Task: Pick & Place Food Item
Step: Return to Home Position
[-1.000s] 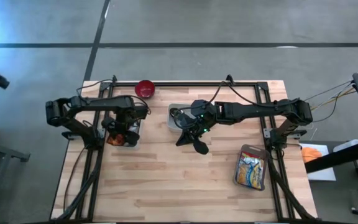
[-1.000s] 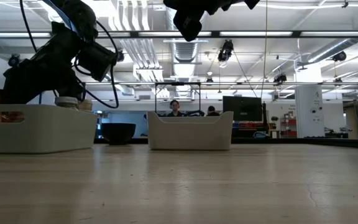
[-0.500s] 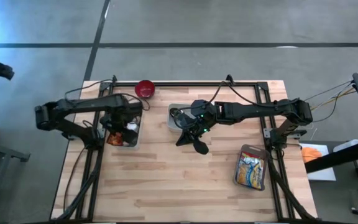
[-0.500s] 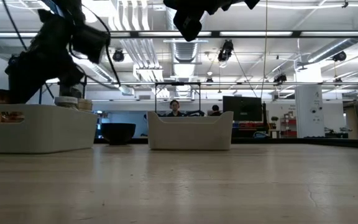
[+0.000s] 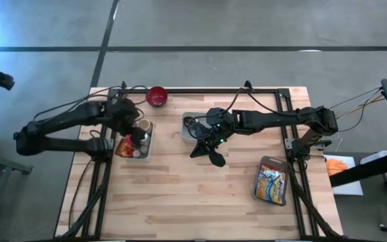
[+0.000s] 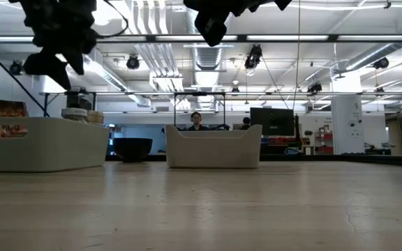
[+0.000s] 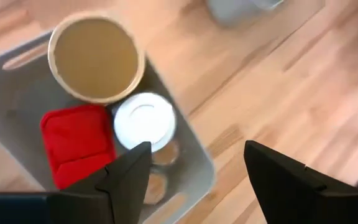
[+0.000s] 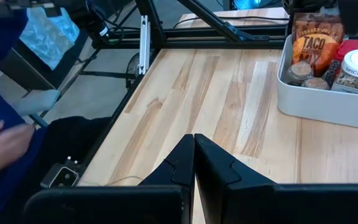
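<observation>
Left hand [image 7: 196, 149] (fingers [image 7: 129, 180] spread) now higher above left gray bin [image 6: 44, 143]

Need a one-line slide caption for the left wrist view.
Left gripper, open, above the gray bin holding a tan-lidded tub, red-lidded jar and white-capped jar.

A robotics lab in an open industrial hall is indicated. Bare concrete floor [image 5: 213, 27] is seen around the wooden desk [image 5: 193, 195] w/ black metal frame [image 5: 207, 90]. Strip lights [image 6: 149, 28] are hung under an exposed ceiling & monitors [image 6: 274, 120] are seen beyond.
</observation>
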